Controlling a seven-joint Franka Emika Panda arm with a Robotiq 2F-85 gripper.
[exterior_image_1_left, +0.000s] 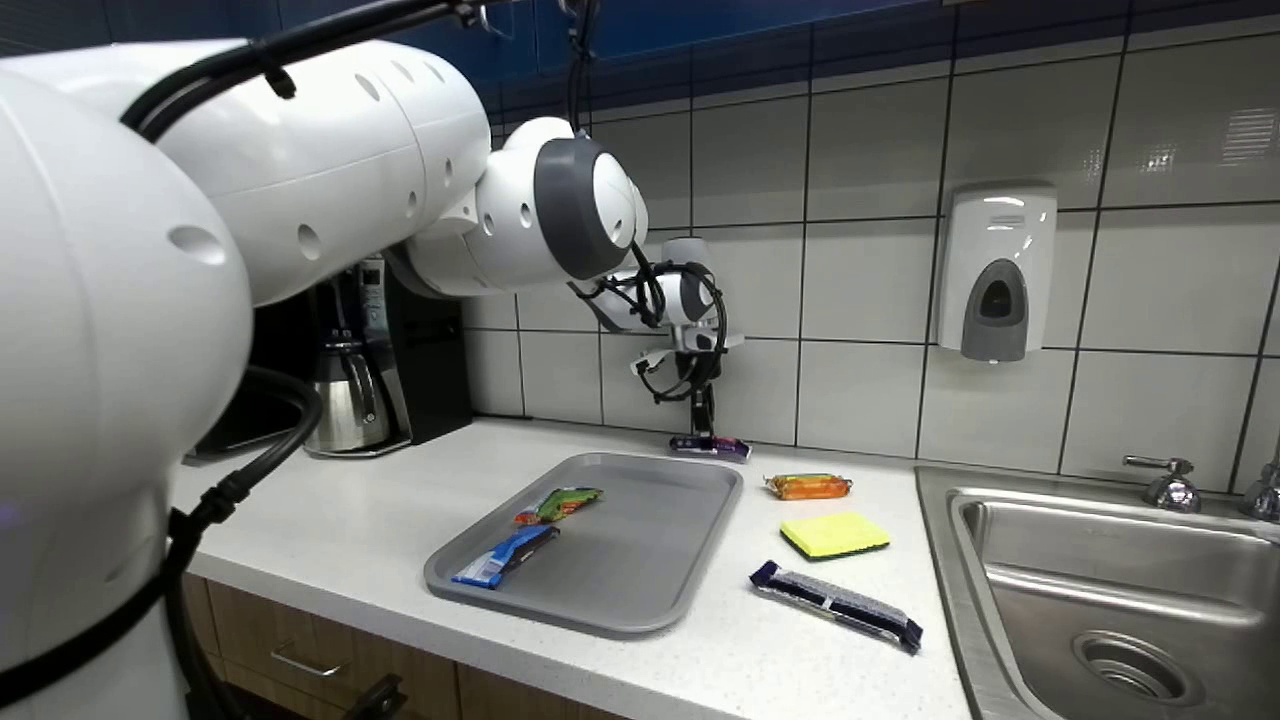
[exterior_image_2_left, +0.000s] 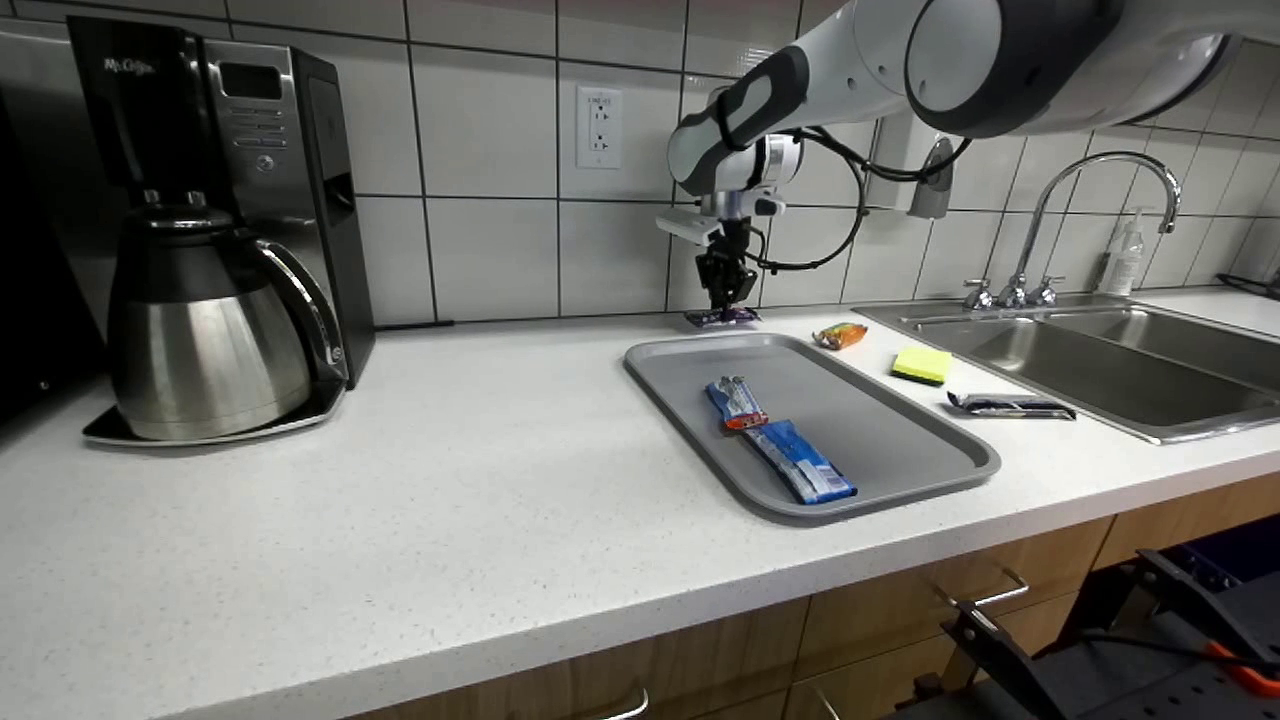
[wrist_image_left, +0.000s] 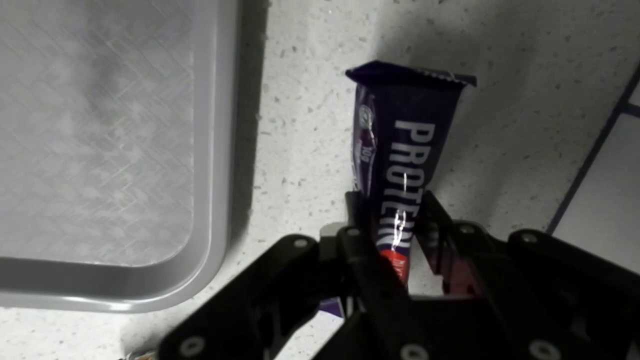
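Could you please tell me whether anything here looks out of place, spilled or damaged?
Nothing stands out: I see nothing spilled or torn, the gray tray lies flat on the counter, and the end effector grips the purple protein bar.

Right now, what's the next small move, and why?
Probably a short lift straight up before any sideways travel. The gripper looks closed on both sides of the purple protein bar, and the gray tray has a raised rim close beside it. I can't tell whether the bar clears the counter.
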